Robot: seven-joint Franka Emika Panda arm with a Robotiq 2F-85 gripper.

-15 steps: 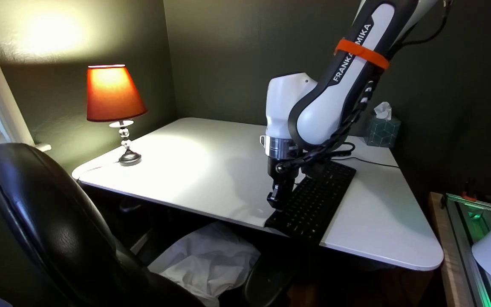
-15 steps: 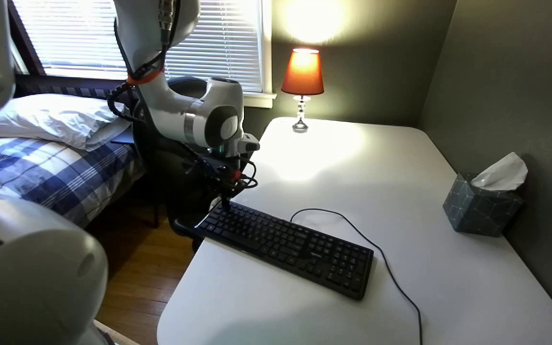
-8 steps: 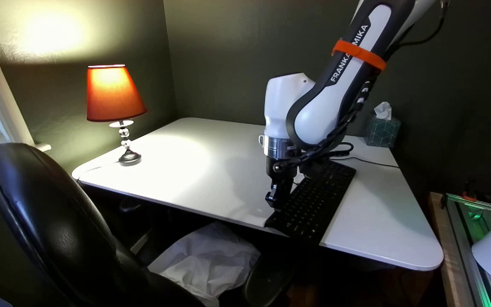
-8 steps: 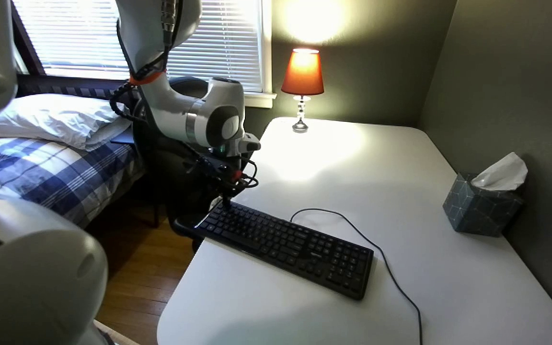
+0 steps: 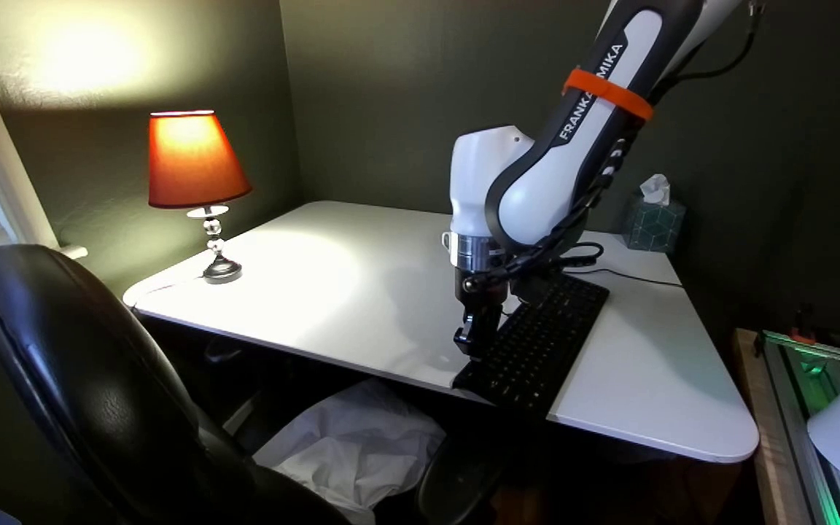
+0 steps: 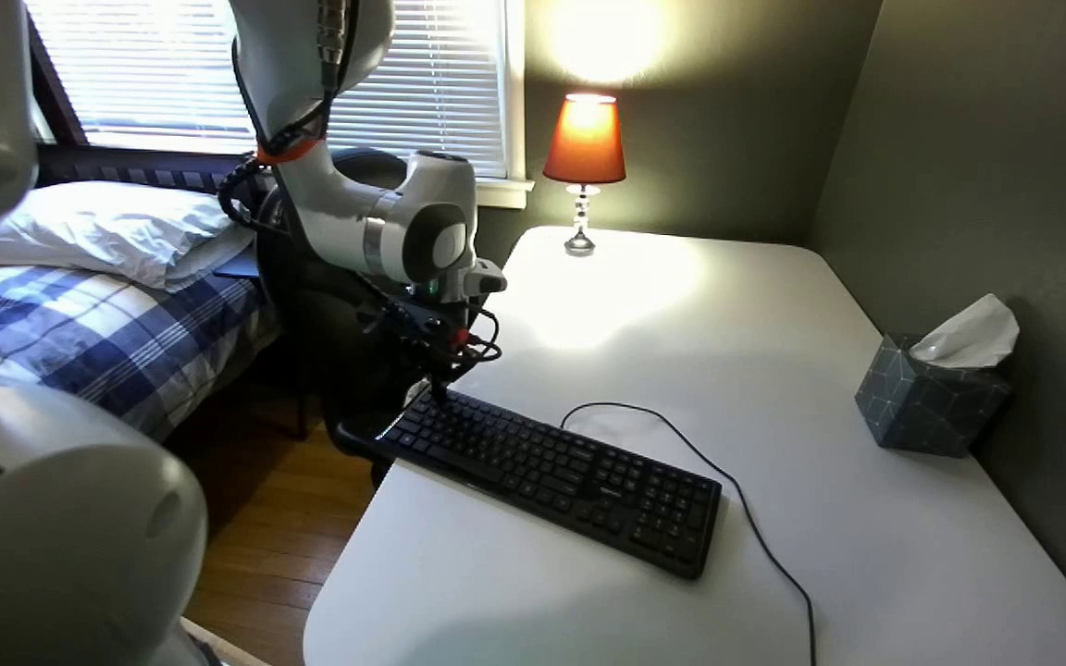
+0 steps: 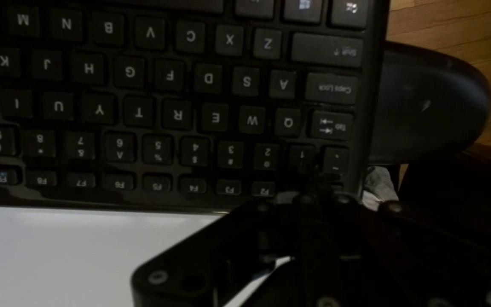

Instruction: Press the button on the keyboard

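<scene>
The long black keyboard [image 6: 551,472] lies flat on the white table, and it also shows in an exterior view [image 5: 544,343] and in the wrist view [image 7: 168,115]. In the wrist view its letters stand upside down. My black gripper [image 7: 313,183] is shut and empty, its fingertips together over the keyboard's corner near the 1 and tilde keys. The dark fingers partly hide the 1 key and the start of the function row. The gripper is at the same keyboard end in both exterior views [image 5: 475,350] [image 6: 438,387]. Whether the tips touch a key is too dark to tell.
The keyboard's end reaches the edge of the white table [image 6: 755,370]. A thin cable [image 6: 709,458] curves over the table. A tissue box [image 6: 931,398] and a lit lamp [image 5: 197,160] stand on it. A black chair [image 5: 92,379] is beside the table.
In an exterior view the forearm has shifted slightly left; the gripper's tip has moved only a little and stays at the same end of the keyboard. The keyboard has not moved.
</scene>
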